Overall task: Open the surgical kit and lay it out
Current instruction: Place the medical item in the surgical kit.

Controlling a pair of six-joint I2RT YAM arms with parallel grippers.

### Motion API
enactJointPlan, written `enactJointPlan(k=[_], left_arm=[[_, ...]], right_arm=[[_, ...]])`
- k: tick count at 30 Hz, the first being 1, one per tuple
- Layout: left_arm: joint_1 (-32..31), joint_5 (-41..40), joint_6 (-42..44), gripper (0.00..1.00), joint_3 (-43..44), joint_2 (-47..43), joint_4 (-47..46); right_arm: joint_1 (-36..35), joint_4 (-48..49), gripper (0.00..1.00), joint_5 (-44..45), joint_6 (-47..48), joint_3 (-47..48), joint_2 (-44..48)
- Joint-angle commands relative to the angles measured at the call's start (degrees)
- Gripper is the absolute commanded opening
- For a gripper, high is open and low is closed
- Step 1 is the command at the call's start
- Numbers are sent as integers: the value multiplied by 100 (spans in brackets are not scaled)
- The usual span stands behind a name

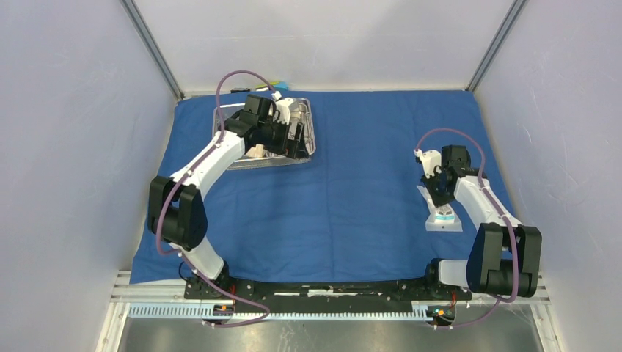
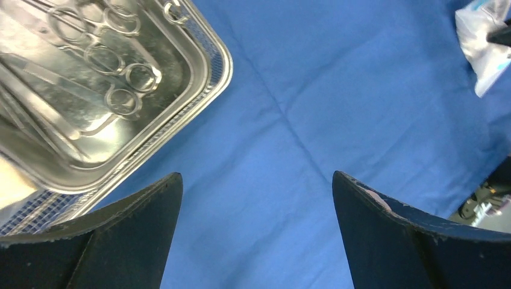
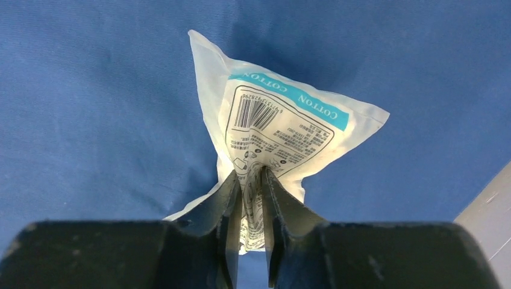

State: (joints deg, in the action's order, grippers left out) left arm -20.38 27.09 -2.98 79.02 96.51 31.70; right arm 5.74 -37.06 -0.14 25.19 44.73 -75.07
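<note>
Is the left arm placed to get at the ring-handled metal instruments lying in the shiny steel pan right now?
Probably yes. The left gripper hangs open just off a corner of the shiny steel pan; the ring-handled metal instruments lie uncovered, with nothing between.

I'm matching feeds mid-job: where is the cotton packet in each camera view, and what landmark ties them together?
Top external: the cotton packet is at lower right, at the tip of the right tool.
Left wrist: top right corner, far beyond the open left tool.
Right wrist: centre, pinched in the right tool.
Shared landmark: the blue cloth, behind the packet in all three.
</note>
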Motion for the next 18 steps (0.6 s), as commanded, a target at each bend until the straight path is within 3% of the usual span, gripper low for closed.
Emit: enactJointPlan(k=[1,6,14,18], left_arm=[[74,-470,290,100,234,-299,68],[193,-1056,446,100,363,-241,242],[841,-862,358,100,579,-242,360],[1283,-941,360,100,930,-59,525]], right_arm=[[15,223,29,121,74,-159,8],[15,161,53,86,80,-60,25],[41,-179,86,-230,204,579,172],[41,-270,94,-909,286,1107,286]])
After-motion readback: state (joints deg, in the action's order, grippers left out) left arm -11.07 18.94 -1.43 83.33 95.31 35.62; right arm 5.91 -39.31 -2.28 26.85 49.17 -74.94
